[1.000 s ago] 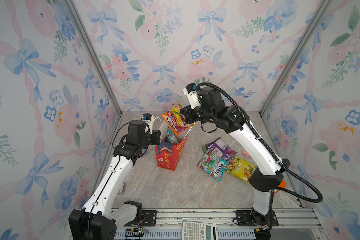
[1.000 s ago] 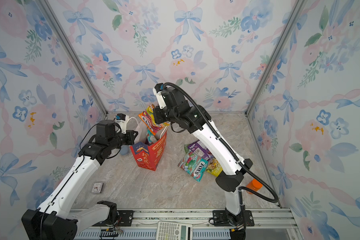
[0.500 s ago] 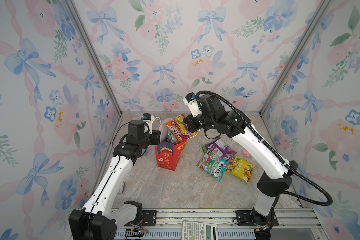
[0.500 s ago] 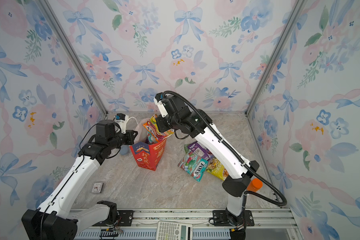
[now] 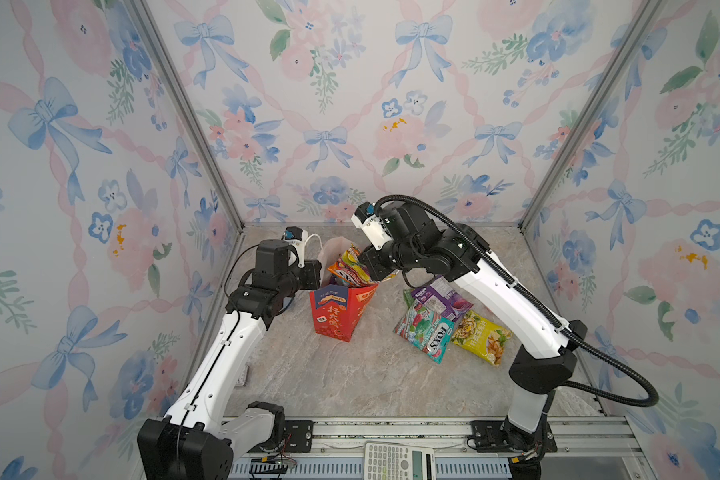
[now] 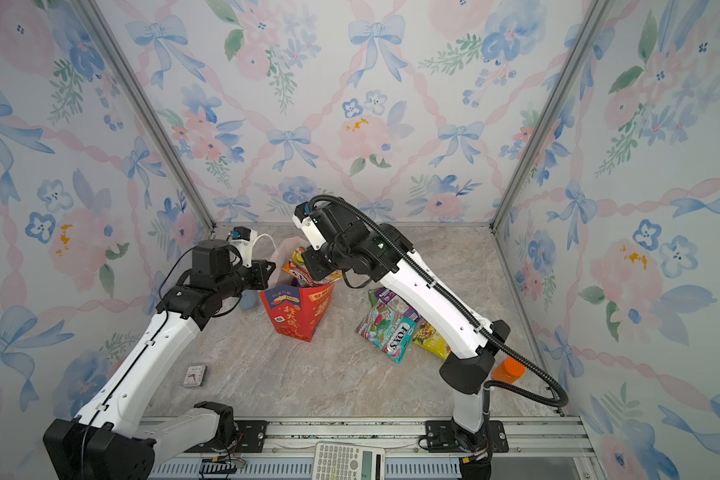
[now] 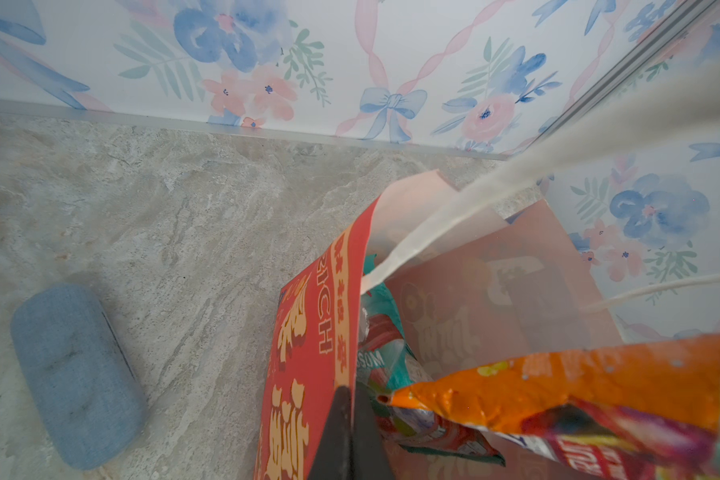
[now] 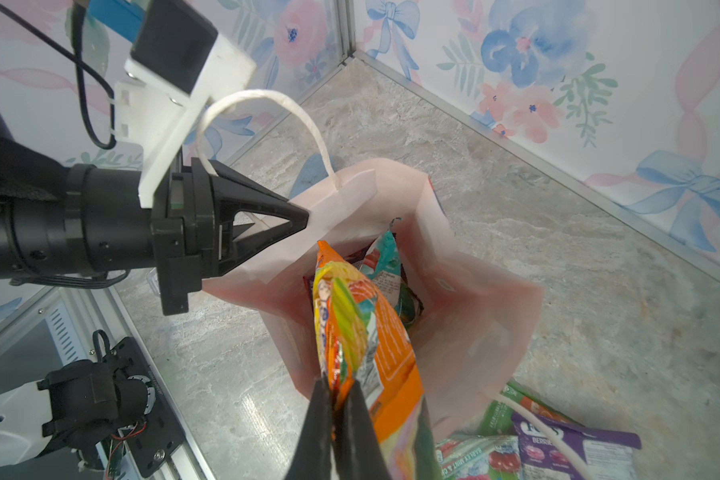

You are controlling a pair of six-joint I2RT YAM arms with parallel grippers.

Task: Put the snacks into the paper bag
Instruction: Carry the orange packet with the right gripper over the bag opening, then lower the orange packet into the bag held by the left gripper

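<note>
Snack packing on a two-armed rig, from the left: a small card-like item (image 6: 195, 375), too small to read, lies on the stone-patterned tabletop (image 5: 350, 382) beside the left arm. A blue case (image 7: 75, 374) rests just left of the bag (image 5: 337, 311), which stands upright left of centre, toward the back wall, with its mouth spread wide. The left tool (image 8: 305, 217) is pinched tight on the bag's left rim, one finger (image 7: 339, 432) outside the red wall and its partner inside. A white rope handle (image 8: 267, 97) arches up beside its wrist.

An orange packet (image 8: 375, 332) hangs tilted in the bag's mouth, its lower end below the rim and its upper part above it. Other packets (image 8: 385, 259), one of them teal, lie deeper inside. The right tool (image 8: 338, 384), reaching in from the right, is clamped narrow on the orange packet's upper edge, just above the bag.

A white calculator (image 5: 398, 461) sits on the front rail. Right of the bag and apart from it, four loose packets overlap on the tabletop: a green packet (image 5: 409, 296) mostly covered, a purple packet (image 5: 447, 297), a teal packet (image 5: 427, 332) printed "FOX'S", and a yellow packet (image 5: 481, 338) farthest right. An orange bottle (image 6: 508, 370) stands just right of the right arm's lower joint, near the right wall.
</note>
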